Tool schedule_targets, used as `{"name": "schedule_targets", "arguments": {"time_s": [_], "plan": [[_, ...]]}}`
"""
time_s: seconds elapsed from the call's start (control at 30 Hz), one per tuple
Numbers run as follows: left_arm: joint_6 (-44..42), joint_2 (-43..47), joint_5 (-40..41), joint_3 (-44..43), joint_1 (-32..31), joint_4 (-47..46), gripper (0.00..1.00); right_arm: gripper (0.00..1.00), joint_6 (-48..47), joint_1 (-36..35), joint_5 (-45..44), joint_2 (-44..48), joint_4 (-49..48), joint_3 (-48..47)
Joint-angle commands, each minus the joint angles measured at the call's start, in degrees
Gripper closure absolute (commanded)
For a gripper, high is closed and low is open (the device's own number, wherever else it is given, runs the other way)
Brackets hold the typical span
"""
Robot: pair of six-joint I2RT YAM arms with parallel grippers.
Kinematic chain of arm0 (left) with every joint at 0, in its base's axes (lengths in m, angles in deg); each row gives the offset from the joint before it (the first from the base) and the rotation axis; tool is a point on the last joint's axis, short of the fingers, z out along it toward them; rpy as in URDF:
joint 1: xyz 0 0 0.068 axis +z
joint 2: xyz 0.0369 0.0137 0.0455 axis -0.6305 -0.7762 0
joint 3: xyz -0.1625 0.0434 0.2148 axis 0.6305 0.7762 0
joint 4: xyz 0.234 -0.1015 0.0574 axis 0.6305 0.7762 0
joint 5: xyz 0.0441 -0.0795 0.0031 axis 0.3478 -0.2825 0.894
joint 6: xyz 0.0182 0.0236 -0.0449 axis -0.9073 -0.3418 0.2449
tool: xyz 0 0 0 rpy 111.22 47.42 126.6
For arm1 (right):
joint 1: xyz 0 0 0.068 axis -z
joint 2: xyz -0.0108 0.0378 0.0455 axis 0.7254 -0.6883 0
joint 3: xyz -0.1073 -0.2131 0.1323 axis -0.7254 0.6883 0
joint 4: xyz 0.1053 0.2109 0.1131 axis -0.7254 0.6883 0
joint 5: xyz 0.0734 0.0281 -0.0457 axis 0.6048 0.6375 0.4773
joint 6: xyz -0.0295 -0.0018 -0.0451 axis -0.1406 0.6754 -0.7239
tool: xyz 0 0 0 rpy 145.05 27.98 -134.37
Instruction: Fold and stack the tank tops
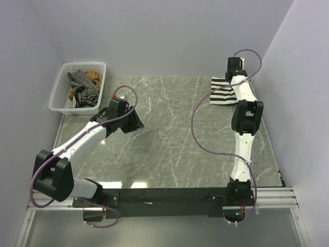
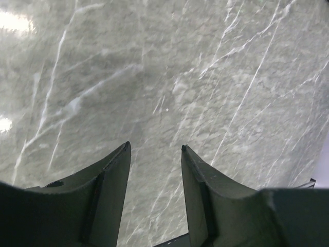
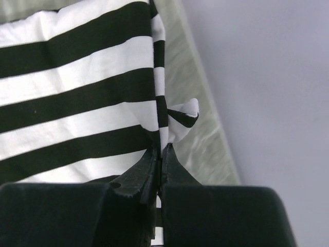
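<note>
The right tool (image 3: pixel 160 152) is clamped shut on the edge of the black-and-white striped tank top (image 3: pixel 77 77), pinching a small fold of fabric at its right hem. That top is at the far right corner of the bench (image 1: pixel 169 134), its right edge held up off the surface. It looks folded into a compact rectangle, though the right arm hides part of it. The left tool (image 2: pixel 154 149) hangs over bare bench on the left, its jaws apart and nothing between them. Beyond it, at the far left, the white mesh basket (image 1: pixel 56 100) holds the dark striped tank top (image 1: pixel 85 88) and the tan tank top (image 1: pixel 95 76), both crumpled. One top seems nearly done; two are yet to be fetched, folded and stacked.
</note>
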Motion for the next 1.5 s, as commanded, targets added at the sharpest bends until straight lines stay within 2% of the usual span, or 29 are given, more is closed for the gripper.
{"name": "schedule_targets", "arguments": {"time_s": [0.0,0.1,0.2,0.27,0.33,0.37,0.4,0.47,0.5,0.7,0.9,0.97,1.03,1.07,1.17,1.3,1.37,1.43,1.47], "plan": [[-0.99,-2.37,-1.49,-4.27,-0.18,-0.71,0.51,1.0,-6.29,0.22,-4.81,-2.25,-6.89,-3.86],[-0.81,-4.74,-1.5,-5.41,-0.18,-0.8,0.51,1.0,-9.64,1.27,-5.26,-3.57,-9.53,-5.53],[-0.55,-7.28,-1.85,-6.91,-0.18,-0.81,0.51,1.0,-8.6,2.33,-2.81,-4.1,-9.45,-7.82],[-0.37,-8.17,-2.02,-7.79,-0.18,-1.07,0.5,0.92,-8.15,2.86,-1.83,-3.93,-9.97,-7.38],[-0.46,-8.87,-2.2,-8.4,-0.27,-1.42,0.5,0.77,-7.45,2.86,-2.18,-4.01,-10.24,-7.29],[-0.46,-9.14,-2.03,-9.1,-0.27,-1.24,0.49,0.55,-7.27,2.86,-3.57,-4.1,-10.5,-7.29],[-0.55,-9.4,-1.94,-9.37,-0.27,-1.07,0.49,0.43,-7.01,2.86,-4.81,-4.27,-11.28,-7.12],[-0.72,-9.32,-1.5,-9.64,-0.27,-0.98,0.49,0.29,-6.75,3.12,-6.05,-4.19,-11.03,-7.73],[-0.81,-9.14,-1.06,-9.73,-0.27,-0.8,0.48,0.27,-5.96,3.04,-6.05,-4.01,-10.59,-7.99],[-1.08,-8.26,1.92,-12.01,-0.18,0.43,0.48,0.26,1.5,0.85,0.26,4.76,-5.15,-5.55],[1.38,-8.08,5.62,-16.66,3.06,2.35,0.51,0.26,11.86,-6.35,10.64,18.3,-2.69,5.97],[2.0,-8.35,6.5,-19.46,6.14,3.06,0.51,0.26,13.81,-11.01,14.06,22.6,-2.41,10.0],[2.88,-8.96,10.71,-22.45,9.56,5.34,0.5,0.26,16.72,-16.35,15.56,27.42,-3.9,16.22],[3.05,-9.23,12.11,-25.34,10.71,5.78,0.46,0.26,17.42,-17.86,16.44,29.02,-5.04,18.87],[5.77,-10.72,17.57,-30.36,16.68,7.02,0.4,0.26,21.2,-23.22,21.79,33.85,-9.52,27.93],[10.34,-16.41,25.29,-34.94,25.45,7.28,0.35,0.27,27.43,-26.75,31.71,36.06,-14.0,36.45],[11.49,-19.23,29.33,-38.0,27.85,7.11,0.33,0.27,28.15,-28.51,32.79,37.38,-16.2,39.19],[12.11,-24.68,30.05,-40.82,31.26,6.67,0.33,0.27,28.41,-30.97,34.46,37.56,-17.62,41.39],[12.2,-26.7,31.27,-44.84,32.15,7.02,0.31,0.27,28.5,-31.5,35.08,37.47,-17.97,41.83]]}}
